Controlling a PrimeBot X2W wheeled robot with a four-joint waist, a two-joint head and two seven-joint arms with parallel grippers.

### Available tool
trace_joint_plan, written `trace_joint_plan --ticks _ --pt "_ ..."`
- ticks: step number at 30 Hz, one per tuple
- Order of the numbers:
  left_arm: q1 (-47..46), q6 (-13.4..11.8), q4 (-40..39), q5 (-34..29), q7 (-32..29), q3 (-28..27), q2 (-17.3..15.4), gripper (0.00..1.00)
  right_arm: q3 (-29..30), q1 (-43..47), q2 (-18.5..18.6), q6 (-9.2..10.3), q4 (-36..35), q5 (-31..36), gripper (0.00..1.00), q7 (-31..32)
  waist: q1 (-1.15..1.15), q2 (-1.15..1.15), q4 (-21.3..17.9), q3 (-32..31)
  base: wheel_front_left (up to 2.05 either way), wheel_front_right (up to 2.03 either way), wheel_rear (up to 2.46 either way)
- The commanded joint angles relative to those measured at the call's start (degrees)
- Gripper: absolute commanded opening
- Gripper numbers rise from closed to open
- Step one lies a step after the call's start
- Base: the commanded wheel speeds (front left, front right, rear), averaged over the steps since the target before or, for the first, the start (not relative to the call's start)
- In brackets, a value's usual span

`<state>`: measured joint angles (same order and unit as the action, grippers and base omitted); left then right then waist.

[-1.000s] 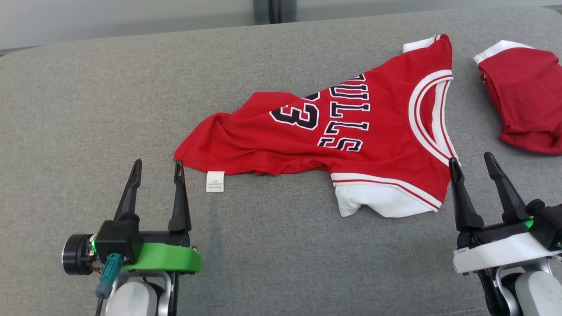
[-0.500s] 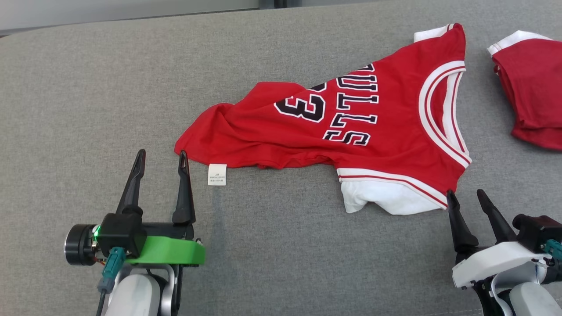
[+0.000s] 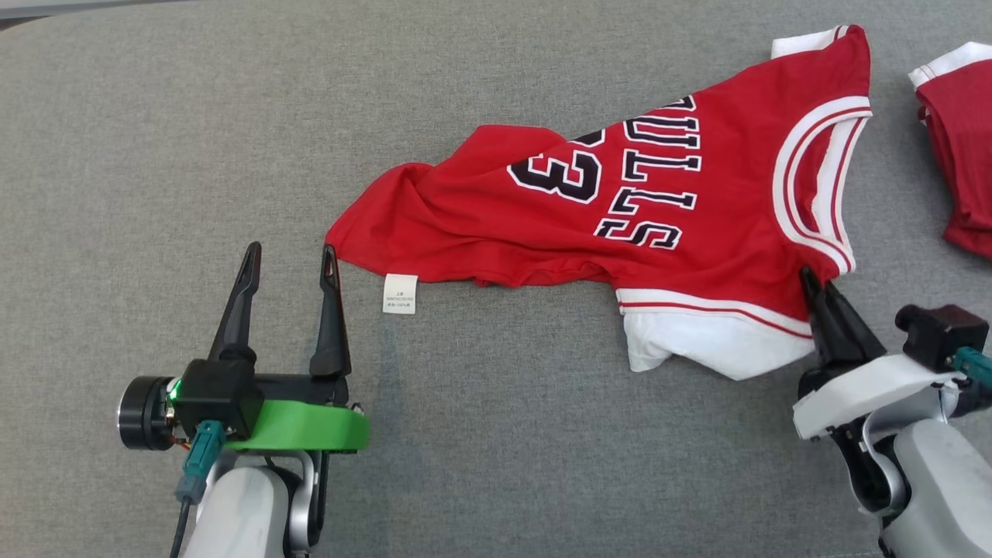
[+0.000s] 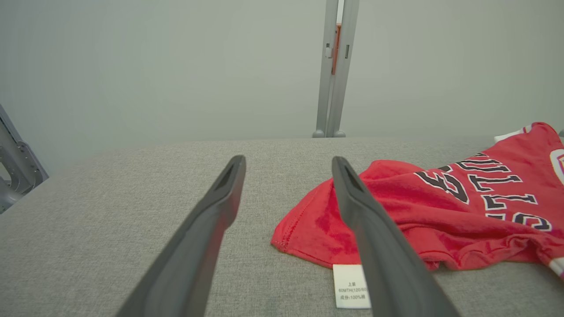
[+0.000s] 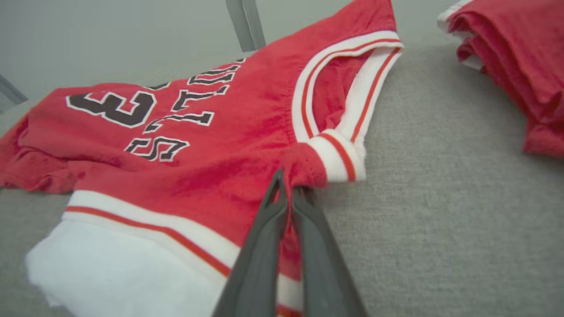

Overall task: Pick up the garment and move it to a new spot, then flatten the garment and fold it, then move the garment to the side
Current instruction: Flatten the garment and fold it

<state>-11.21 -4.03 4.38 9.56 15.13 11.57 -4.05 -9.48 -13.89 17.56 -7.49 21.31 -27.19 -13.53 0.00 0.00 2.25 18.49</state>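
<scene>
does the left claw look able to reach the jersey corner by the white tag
Probably yes: the left claw is open, with one fingertip right beside the red corner of the jersey next to the white tag, and nothing lying between them.

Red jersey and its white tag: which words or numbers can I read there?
"ULLS" on the red jersey chest; the letter before it is lost in a fold.
"3" beside it; another digit is mostly hidden.
"60MTH(120/60" and "100%" on the white tag; its other characters are too small.
</scene>
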Motion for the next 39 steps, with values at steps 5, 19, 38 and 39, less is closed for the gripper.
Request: trace_joint_plan --ticks 5,19,38,39 --pt "-0.8 0.2 -0.4 -0.5 0.0 -0.2 0.3 1.00 -0.4 -1.8 2.9 -0.01 -10.6 1.9 0.00 -1.2 0.00 0.00 0.0 -0.2 0.00 0.00 0.00" --pt "-4.0 0.8 -1.2 -0.1 0.0 2.0 0.9 1.00 1.2 -10.9 7.6 -0.01 -11.3 0.7 0.00 4.6 0.00 0.00 3.8 4.1 0.00 0.00 0.00" --pt "-2.4 0.3 0.3 -0.4 0.0 0.8 1.0 1.00 4.9 -7.0 7.3 -0.01 -5.2 2.4 1.00 -1.6 0.00 0.00 1.7 0.9 0.00 0.00 0.00" --pt "-2.1 0.4 0.3 -0.5 0.0 0.6 0.9 1.00 5.6 -5.8 6.8 -0.01 -6.9 2.9 1.00 -1.6 0.00 0.00 1.4 0.5 0.00 0.00 0.00"
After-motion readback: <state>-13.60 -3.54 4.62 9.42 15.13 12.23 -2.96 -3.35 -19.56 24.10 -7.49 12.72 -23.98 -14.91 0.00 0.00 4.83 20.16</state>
